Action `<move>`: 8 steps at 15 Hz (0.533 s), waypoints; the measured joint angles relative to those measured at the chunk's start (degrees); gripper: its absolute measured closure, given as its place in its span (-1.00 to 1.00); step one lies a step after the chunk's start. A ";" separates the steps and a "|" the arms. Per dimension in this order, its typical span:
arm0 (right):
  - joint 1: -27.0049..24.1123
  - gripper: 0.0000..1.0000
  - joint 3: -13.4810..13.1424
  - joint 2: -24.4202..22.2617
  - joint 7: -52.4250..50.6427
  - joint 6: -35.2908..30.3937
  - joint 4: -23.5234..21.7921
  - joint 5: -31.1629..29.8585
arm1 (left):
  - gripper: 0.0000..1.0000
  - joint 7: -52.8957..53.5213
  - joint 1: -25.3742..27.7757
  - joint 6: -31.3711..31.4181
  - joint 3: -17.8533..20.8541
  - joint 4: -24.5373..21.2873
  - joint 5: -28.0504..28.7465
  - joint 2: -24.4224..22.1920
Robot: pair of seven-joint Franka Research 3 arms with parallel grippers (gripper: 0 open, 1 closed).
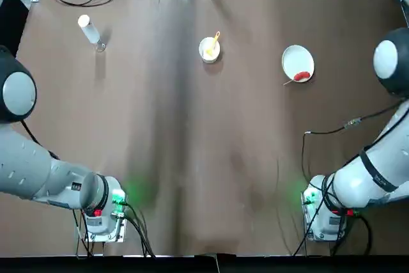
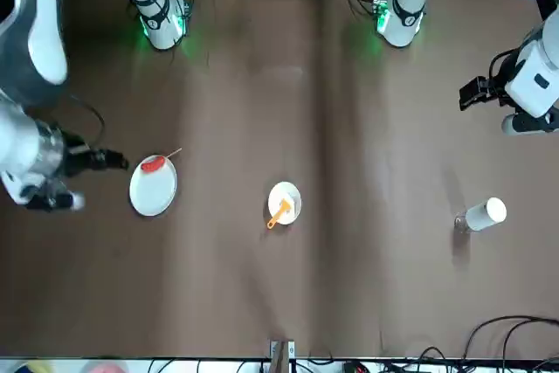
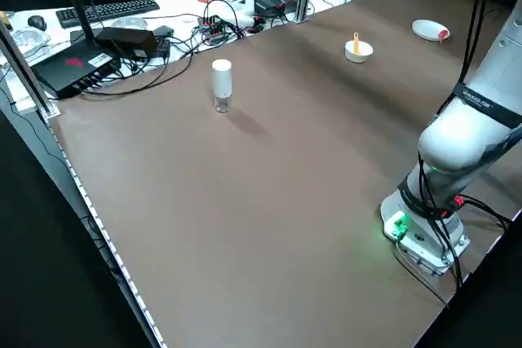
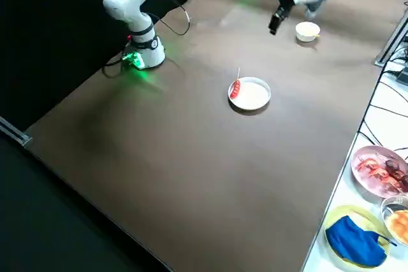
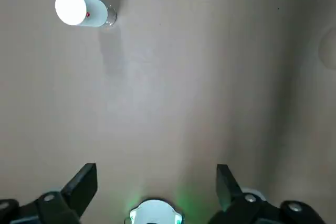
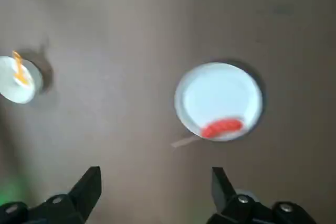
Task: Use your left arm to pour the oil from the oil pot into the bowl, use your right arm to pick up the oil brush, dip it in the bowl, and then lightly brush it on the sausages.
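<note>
On the counter point(image 1: 179, 113), left to right: the upright, slim clear bottle point(image 1: 92, 33) with its white cap, near the open, empty left tool point(image 5: 157, 192); white bowl point(image 1: 206, 57), orange brush point(image 1: 216, 39) leaning in it, handle toward the far edge; red sausage point(image 1: 301, 76) on a plate point(image 1: 298, 59); open right tool point(image 6: 156, 195).

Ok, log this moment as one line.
oil pot: upright, ungripped | brush: in bowl | sausage: on plate | both grippers: open, empty
</note>
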 joint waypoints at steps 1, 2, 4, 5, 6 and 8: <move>0.02 -0.98 0.13 -1.74 -0.04 -1.57 -0.03 -1.46 | -1.00 0.00 0.00 0.00 -0.01 0.00 0.00 0.00; 0.06 -1.00 0.25 -3.21 -0.04 -2.99 -0.09 -2.08 | -1.00 0.00 0.00 0.00 -0.01 0.00 0.00 0.01; 0.09 -1.00 0.41 -5.75 -0.17 -5.11 -0.22 -2.70 | -1.00 0.00 -0.01 0.16 -0.03 0.00 0.00 0.16; 0.10 -1.00 0.44 -6.95 -0.62 -5.59 -0.28 -2.90 | -1.00 0.00 0.00 0.49 -0.02 0.00 0.00 0.28; 0.09 -1.00 0.44 -8.16 -1.75 -6.13 -0.41 -3.19 | -1.00 0.00 0.01 0.69 -0.02 0.00 0.00 0.40; 0.08 -1.00 0.60 -10.84 -5.20 -6.78 -1.72 -4.97 | -1.00 0.00 0.00 0.88 -0.03 0.00 0.00 0.59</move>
